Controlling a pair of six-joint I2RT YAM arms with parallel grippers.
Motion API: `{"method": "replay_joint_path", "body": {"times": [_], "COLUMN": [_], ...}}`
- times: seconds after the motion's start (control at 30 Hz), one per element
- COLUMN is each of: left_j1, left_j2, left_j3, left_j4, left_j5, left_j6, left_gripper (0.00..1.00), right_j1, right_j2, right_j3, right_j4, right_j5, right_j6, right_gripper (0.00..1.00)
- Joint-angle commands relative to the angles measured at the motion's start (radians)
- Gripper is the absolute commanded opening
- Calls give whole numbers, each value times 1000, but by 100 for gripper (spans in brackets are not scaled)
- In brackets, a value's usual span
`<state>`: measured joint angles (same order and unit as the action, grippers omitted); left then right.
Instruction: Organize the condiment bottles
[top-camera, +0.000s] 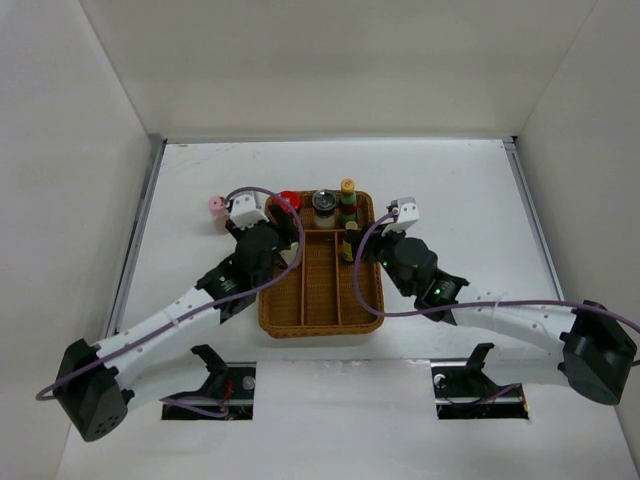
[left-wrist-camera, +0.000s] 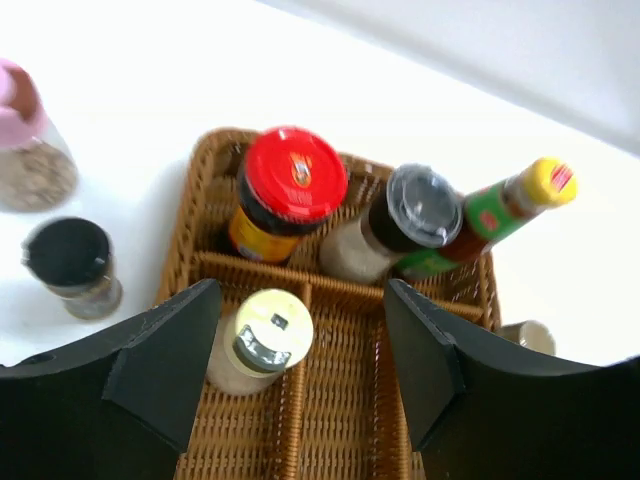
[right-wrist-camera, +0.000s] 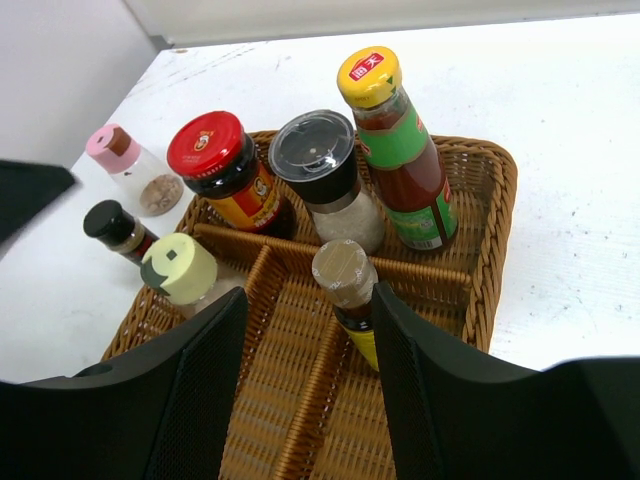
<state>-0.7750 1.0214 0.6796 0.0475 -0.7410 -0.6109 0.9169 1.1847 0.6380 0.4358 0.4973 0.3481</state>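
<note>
In the back compartment of the wicker tray (top-camera: 320, 322) stand a red-lidded jar (right-wrist-camera: 213, 152), a grey-lidded jar (right-wrist-camera: 318, 152) and a tall yellow-capped bottle (right-wrist-camera: 385, 110). A pale-green-lidded jar (left-wrist-camera: 268, 330) stands in the left long compartment, close to the left finger of my open left gripper (left-wrist-camera: 300, 305). A small tan-capped bottle with a yellow label (right-wrist-camera: 345, 275) leans in the right compartment between the fingers of my open right gripper (right-wrist-camera: 310, 300), against the right finger. A pink-lidded jar (left-wrist-camera: 20, 130) and a small black-lidded bottle (left-wrist-camera: 68, 255) stand on the table left of the tray.
The tray has a back compartment and three long ones divided by wicker walls (right-wrist-camera: 250, 285). Both arms reach over the tray from the near side, left gripper (top-camera: 287, 222) and right gripper (top-camera: 352, 243) close together. White walls (top-camera: 80, 120) enclose the table.
</note>
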Motion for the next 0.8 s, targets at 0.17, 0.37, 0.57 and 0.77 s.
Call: {"method": "replay_joint_path", "body": {"times": [0.17,0.37,0.57,0.77], "left_j1": [193,413,478,454], "left_j2": [-74,57,150,227], "left_j3": [24,58,31,54], "left_j4": [-129,-209,-127,-74], "left_j5": [-75,161,247,259], "left_j6": [-6,-95,-119,-92], "left_gripper": [66,65,65,65], "right_j1": [-5,-5,-2,-2], "right_j2": [-5,-19,1,24], "right_j3": [-4,-9,-1,12], "right_j4": [66,66,63,58], "right_j5": [4,6,4,9], "right_j6": [11,11,8,-1], "right_gripper": [58,59,59,60]}}
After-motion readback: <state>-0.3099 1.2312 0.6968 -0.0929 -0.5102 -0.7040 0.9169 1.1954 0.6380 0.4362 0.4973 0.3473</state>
